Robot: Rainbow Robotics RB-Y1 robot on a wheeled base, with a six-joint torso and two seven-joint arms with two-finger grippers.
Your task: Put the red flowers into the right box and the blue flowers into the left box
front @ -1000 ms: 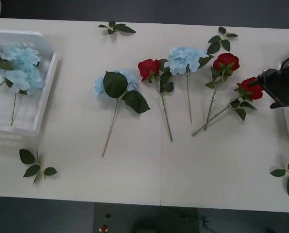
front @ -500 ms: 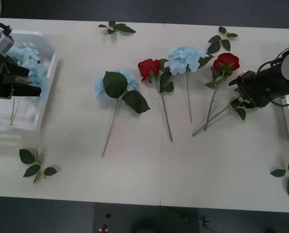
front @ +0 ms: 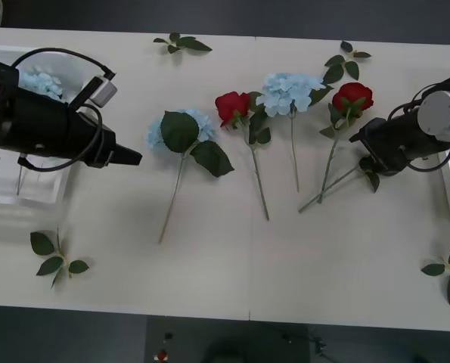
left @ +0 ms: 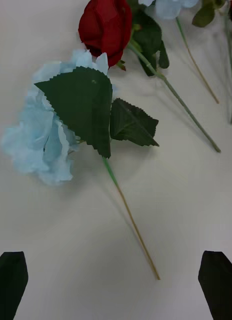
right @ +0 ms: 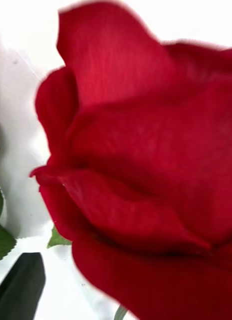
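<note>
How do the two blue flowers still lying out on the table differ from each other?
The nearer blue flower, close to the left gripper, has a big dark leaf lying over its bloom; the farther blue flower shows its bloom uncovered. The nearer one's stem slants, the farther one's runs almost straight. The nearer lies beside one red bloom; the farther sits between two red flowers. Both are pale blue on thin green stems.

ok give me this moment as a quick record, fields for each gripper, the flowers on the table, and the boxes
left gripper: open, over the table between the left box and the nearest blue flower
right gripper: over a red flower, its bloom hidden beneath it
blue flowers on table: two, the other one further right
red flowers with blooms visible on table: two
left box contents: blue flowers
right box: at the table's right edge, contents out of view
</note>
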